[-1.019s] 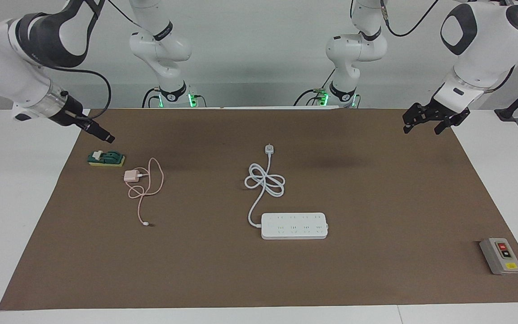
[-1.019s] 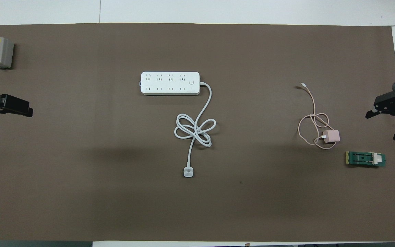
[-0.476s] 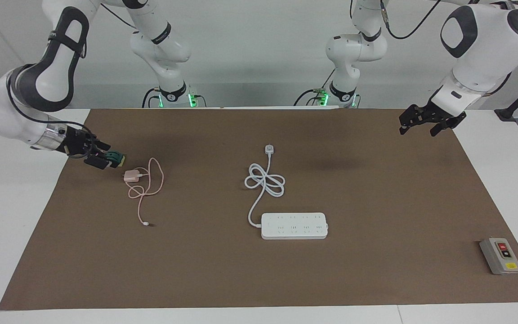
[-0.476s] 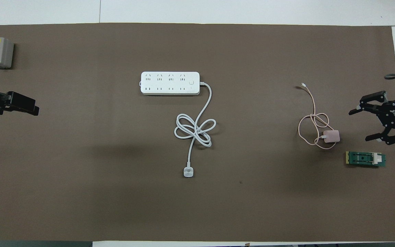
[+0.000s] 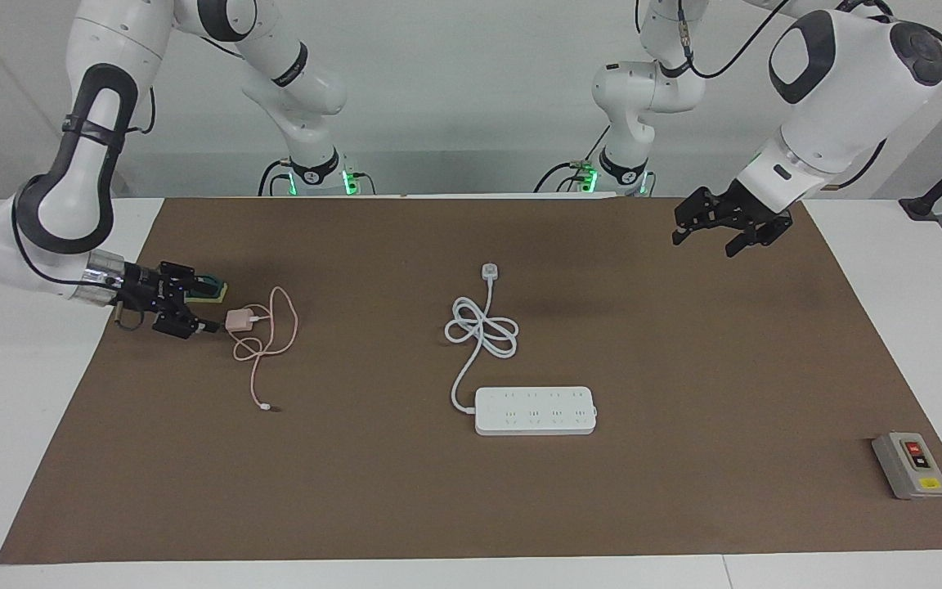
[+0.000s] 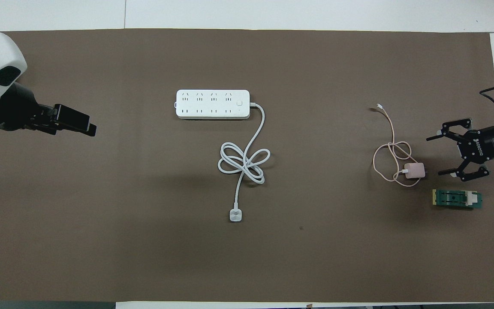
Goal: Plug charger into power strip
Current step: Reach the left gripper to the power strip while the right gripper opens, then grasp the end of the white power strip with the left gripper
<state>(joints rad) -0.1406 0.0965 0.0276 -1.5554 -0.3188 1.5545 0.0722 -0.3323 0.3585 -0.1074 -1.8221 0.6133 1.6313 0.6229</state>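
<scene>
Overhead view: the right gripper (image 6: 437,155) had come in low from the table's edge over the last second, and its spread fingers (image 6: 444,171) held nothing as they faced the charger (image 6: 414,171). The charger lay just ahead of the fingertips, not yet between them and untouched, its pink cable (image 6: 385,141) looped on the side away from the fingers. A green block (image 6: 457,199) sat just beside the nearer finger, toward the robots. In the facing view the right gripper (image 5: 199,304) was low over the mat (image 5: 684,491), level with the charger (image 5: 237,320). The approach thus appeared nearly complete, with closing on the cube judged the next step. The left gripper (image 5: 705,237) had meanwhile moved inward over bare mat at the left arm's end, fingers parted and empty. The power strip (image 6: 212,104) lay well apart from both sets of fingers, mid-table, its white cord (image 6: 243,163) coiled toward the robots; no socket was yet occupied.
</scene>
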